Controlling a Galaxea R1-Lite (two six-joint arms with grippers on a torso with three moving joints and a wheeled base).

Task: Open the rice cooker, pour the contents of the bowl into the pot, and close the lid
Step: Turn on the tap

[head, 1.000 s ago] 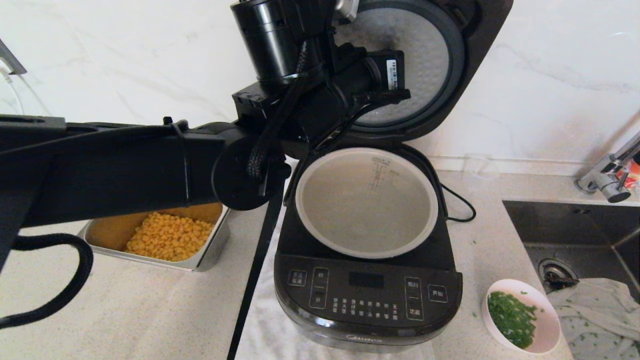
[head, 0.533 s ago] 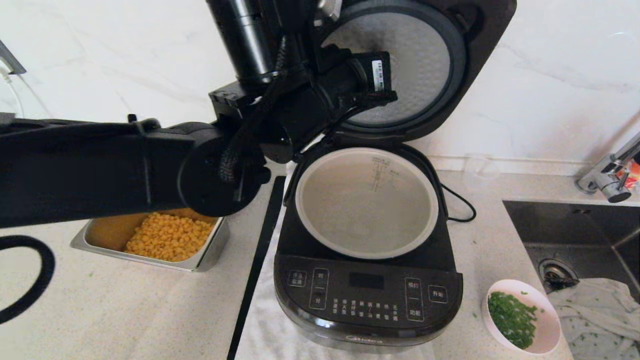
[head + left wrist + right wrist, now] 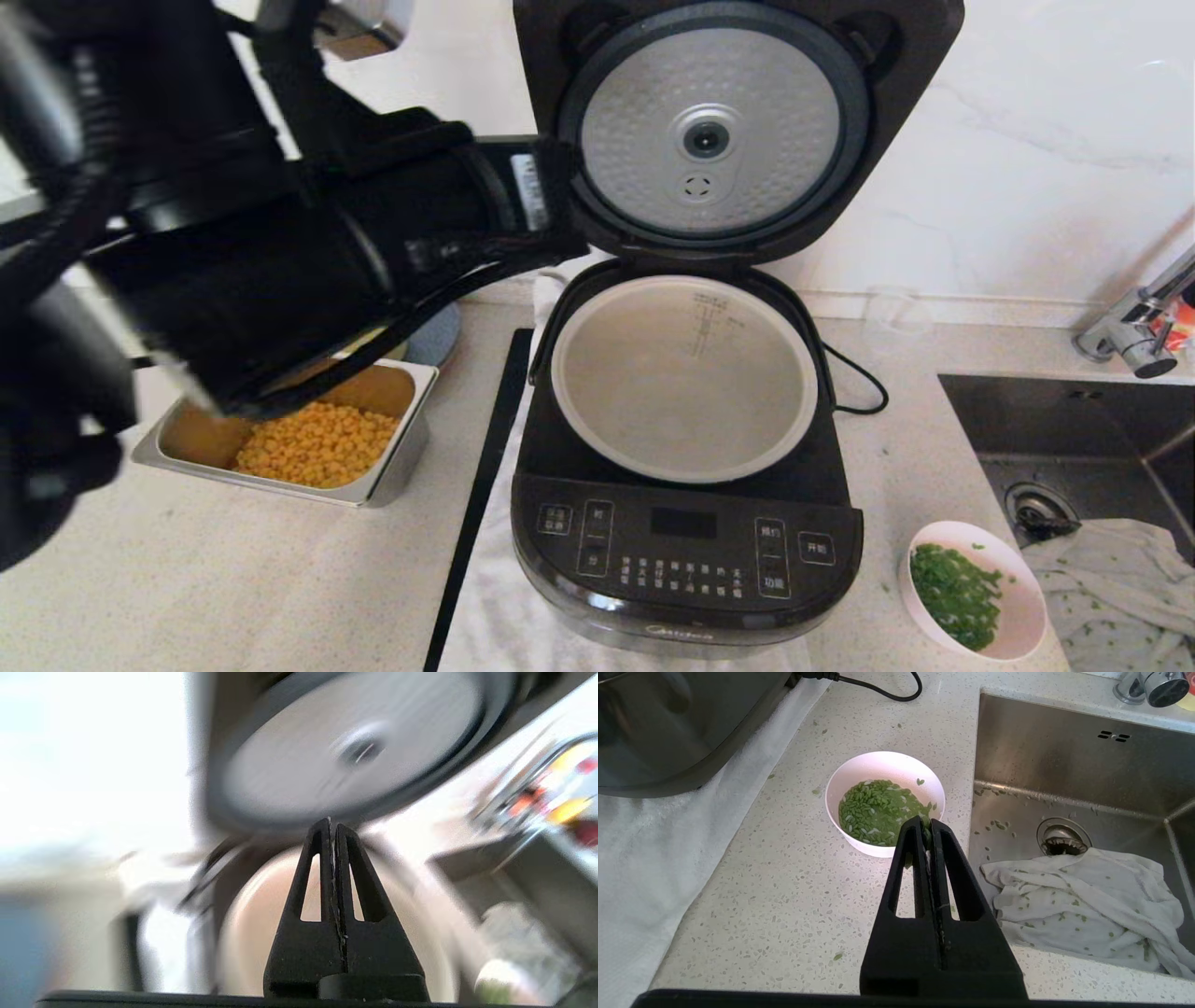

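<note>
The black rice cooker (image 3: 686, 551) stands with its lid (image 3: 709, 131) upright, dimpled silver underside facing me. The grey-beige pot (image 3: 672, 392) inside looks empty. My left arm (image 3: 373, 233) is raised left of the lid, over the corn tray. Its gripper (image 3: 331, 822) is shut on nothing and points toward the lid (image 3: 327, 751) and pot (image 3: 261, 933). The pale pink bowl (image 3: 1018, 597) of chopped green bits (image 3: 954, 594) sits on the counter right of the cooker. My right gripper (image 3: 927, 823) is shut and empty, hovering just short of the bowl (image 3: 859, 772).
A steel tray of corn (image 3: 392, 485) lies left of the cooker. A sink (image 3: 1074, 429) with a crumpled cloth (image 3: 1111, 579) and a faucet (image 3: 1134, 327) is on the right. A white towel (image 3: 495, 607) lies under the cooker. A power cord (image 3: 859, 383) trails behind it.
My left arm has swung back to the left, away from the lid, uncovering its silver underside. The lid stays upright; bowl and cooker have not moved.
</note>
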